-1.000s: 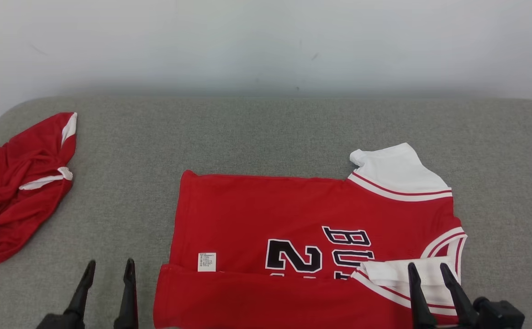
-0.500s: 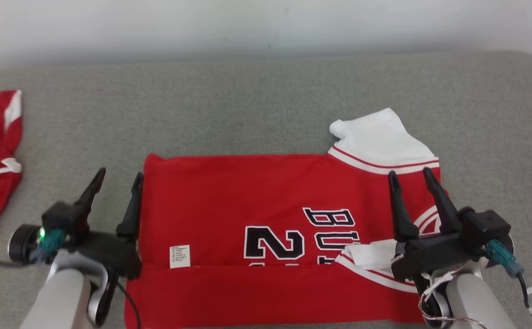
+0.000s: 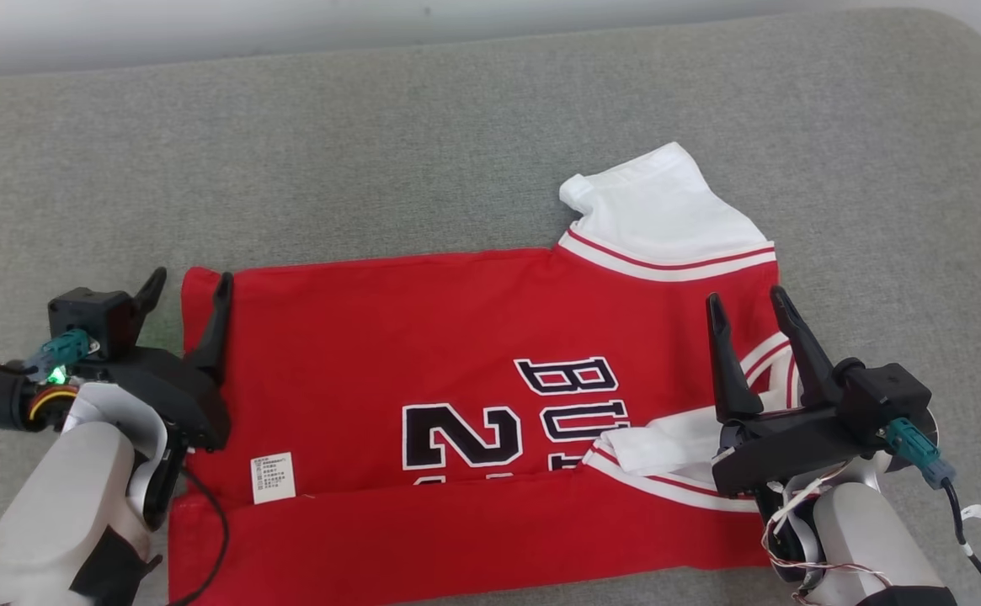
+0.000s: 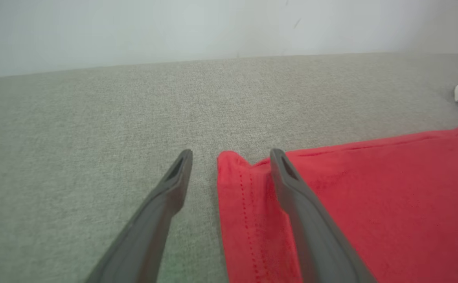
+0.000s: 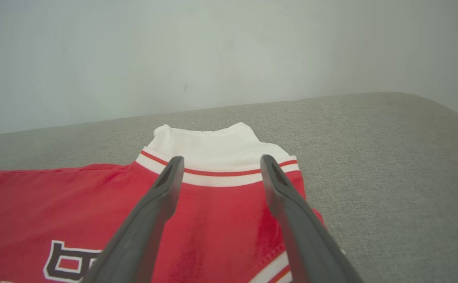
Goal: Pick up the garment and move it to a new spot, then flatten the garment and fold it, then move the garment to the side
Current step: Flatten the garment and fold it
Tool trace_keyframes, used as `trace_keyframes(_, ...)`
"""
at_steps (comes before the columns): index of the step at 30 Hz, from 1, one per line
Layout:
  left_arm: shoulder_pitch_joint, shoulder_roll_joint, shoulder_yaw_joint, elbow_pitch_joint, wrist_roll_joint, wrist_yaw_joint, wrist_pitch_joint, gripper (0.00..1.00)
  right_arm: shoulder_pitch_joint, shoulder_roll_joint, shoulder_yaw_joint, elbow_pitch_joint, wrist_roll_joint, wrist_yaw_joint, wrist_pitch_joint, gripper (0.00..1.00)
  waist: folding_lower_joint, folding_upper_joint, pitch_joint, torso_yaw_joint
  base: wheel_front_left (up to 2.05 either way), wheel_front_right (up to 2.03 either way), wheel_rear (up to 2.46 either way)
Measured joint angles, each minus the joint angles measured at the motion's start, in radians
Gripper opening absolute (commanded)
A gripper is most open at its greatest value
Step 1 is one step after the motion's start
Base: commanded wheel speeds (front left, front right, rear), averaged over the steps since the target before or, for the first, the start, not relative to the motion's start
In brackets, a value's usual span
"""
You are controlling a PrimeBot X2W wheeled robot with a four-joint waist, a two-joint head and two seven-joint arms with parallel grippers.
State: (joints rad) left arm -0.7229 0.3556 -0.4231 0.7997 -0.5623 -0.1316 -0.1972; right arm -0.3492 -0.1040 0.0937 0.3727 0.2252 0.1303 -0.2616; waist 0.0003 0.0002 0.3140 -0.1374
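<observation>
The garment (image 3: 423, 337) is a red jersey lying flat and sideways in the middle of the grey fabric-covered surface (image 3: 456, 151), hem toward the robot's left and neckline toward its right. Its sleeves are white with red-and-white striped trim: the far sleeve (image 3: 658, 210) sticks out past the far edge, and the near sleeve (image 3: 667, 442) is turned in over the chest. Black letters outlined in white (image 3: 570, 379) and a numeral 2 (image 3: 461, 435) run sideways, partly covered by the near long edge, which is folded over into a red band (image 3: 456, 530). A small white care label (image 3: 273, 478) sits just beside that fold.

The left pincer (image 3: 191, 276) stands wide and holds nothing. It straddles the hem's far corner, one finger over grey fabric and the other over red cloth (image 4: 331, 204). The right pincer (image 3: 744, 295) also stands wide and holds nothing, above the shoulder near the striped trim (image 5: 221, 177). The right one does not touch the cloth; whether the left one does cannot be told.
</observation>
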Motion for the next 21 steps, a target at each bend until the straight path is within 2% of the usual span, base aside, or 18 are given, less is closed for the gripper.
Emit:
trace_keyframes(7, -0.037, -0.001, -0.059, 0.075, -0.076, 0.000, 0.012, 1.00, -0.001, -0.002, -0.003, 0.002, 0.000, 0.000, 0.000, 1.00, -0.0001, 0.0000, 0.000, -0.010, 0.00, 0.00, 0.00)
trace_keyframes(9, -0.039, -0.001, -0.076, 0.087, -0.108, 0.000, 0.009, 0.91, -0.001, -0.002, -0.001, 0.004, -0.006, 0.000, 0.000, 1.00, -0.0002, 0.0000, 0.000, -0.010, 0.00, 0.00, 0.00)
trace_keyframes(10, -0.039, -0.002, -0.085, 0.091, -0.125, 0.000, 0.012, 0.74, -0.002, -0.002, -0.001, 0.005, -0.007, 0.000, 0.000, 1.00, -0.0002, 0.0000, 0.000, -0.011, 0.00, 0.00, 0.00)
trace_keyframes(11, -0.040, -0.004, -0.091, 0.094, -0.144, 0.000, 0.017, 0.45, -0.003, -0.002, 0.000, 0.007, -0.009, 0.000, 0.000, 1.00, -0.0002, 0.0000, 0.001, -0.010, 0.00, 0.00, 0.00)
trace_keyframes(12, -0.041, -0.006, -0.100, 0.096, -0.166, 0.000, 0.023, 0.42, -0.006, -0.002, 0.001, 0.009, -0.012, 0.000, 0.000, 1.00, -0.0002, 0.0000, 0.002, -0.010, 0.00, 0.00, 0.00)
trace_keyframes(14, -0.052, 0.001, -0.125, 0.101, -0.179, 0.000, 0.023, 0.25, -0.018, -0.002, 0.004, 0.015, -0.016, 0.000, 0.000, 1.00, -0.0003, 0.0000, 0.005, -0.011, 0.00, 0.00, 0.00)
trace_keyframes(16, -0.067, 0.006, -0.143, 0.103, -0.197, 0.000, 0.020, 0.23, -0.027, -0.002, 0.009, 0.019, -0.016, 0.000, 0.000, 1.00, -0.0002, 0.0000, 0.009, -0.013, 0.00, 0.00, 0.00)
trace_keyframes(17, -0.072, 0.007, -0.153, 0.106, -0.210, 0.000, 0.018, 0.00, -0.031, -0.003, 0.011, 0.023, -0.016, 0.000, 0.000, 1.00, -0.0002, 0.0000, 0.011, -0.014, 0.00, 0.00, 0.00)
trace_keyframes(21, -0.084, 0.015, -0.190, 0.115, -0.247, 0.000, 0.011, 0.00, -0.042, -0.012, 0.013, 0.032, -0.018, 0.000, 0.000, 1.00, -0.0002, 0.0000, 0.012, -0.015, 0.00, 0.00, 0.00)
